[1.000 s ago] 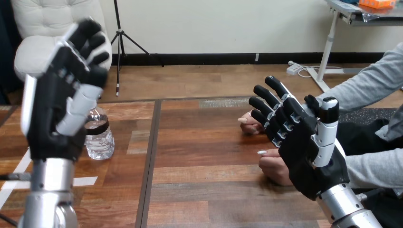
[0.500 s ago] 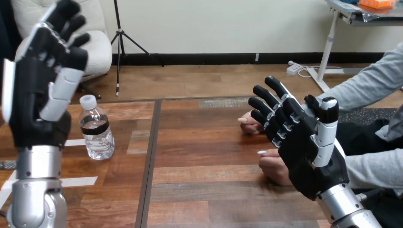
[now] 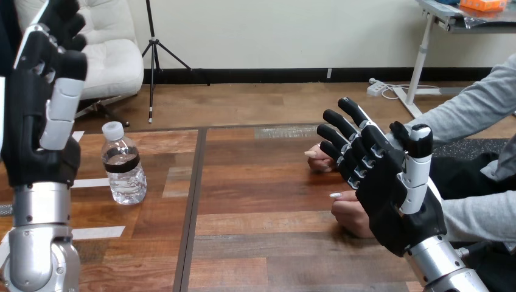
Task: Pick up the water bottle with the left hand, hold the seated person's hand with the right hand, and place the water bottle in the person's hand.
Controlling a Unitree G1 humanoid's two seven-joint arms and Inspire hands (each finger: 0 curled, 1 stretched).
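I have the left hand raised at the view's left edge, forearm upright, fingers pointing up & loosely relaxed, thumb straight, nothing in it. The water bottle stands upright on the tabletop just to the right of that hand, apart from it, w/ white cap on & a dark band round its upper part. White tape strips lie on the wood beside & in front of it. The right hand is up over the tabletop's right side, fingers straight & spread wide, aimed up-left, thumb straight too, holding nothing. The person's nearer hand rests on the tabletop, partly hidden behind my right hand. I can't tell if they touch, but no finger is curled round it. The person's farther hand rests on the wood just beyond the right hand's fingertips, well apart from the bottle
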